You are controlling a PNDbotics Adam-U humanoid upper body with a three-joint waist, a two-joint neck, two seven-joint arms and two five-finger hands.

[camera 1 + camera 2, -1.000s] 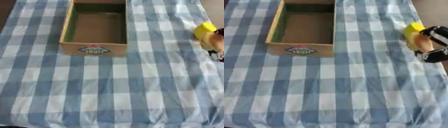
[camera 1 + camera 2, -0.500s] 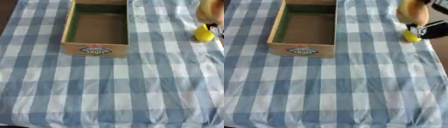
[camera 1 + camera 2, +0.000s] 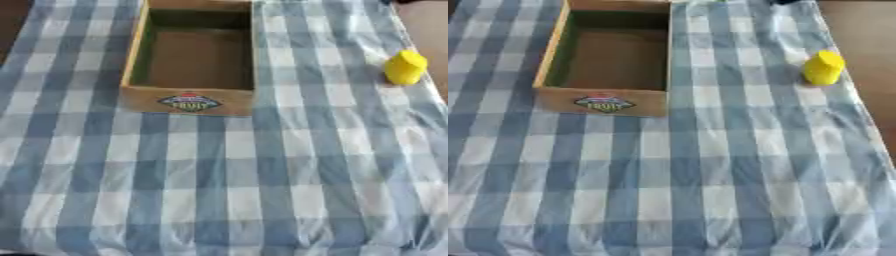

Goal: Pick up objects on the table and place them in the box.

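Note:
A small yellow object (image 3: 823, 67), round-topped, stands on the blue and white checked cloth near the table's right edge. An open cardboard box (image 3: 188, 101) with a fruit label on its front wall sits at the upper left of the cloth; nothing shows inside it. Neither hand appears in either eye view. A small dark shape (image 3: 785, 2) pokes in at the top edge, above the yellow object; I cannot tell what it is.
The checked tablecloth (image 3: 227, 180) covers the whole near half of the table. Its right edge (image 3: 859, 100) runs close past the yellow object, with brown floor beyond.
The right hand that was at the yellow object has left the view, upward and out of frame. The yellow object now stands alone on the cloth.

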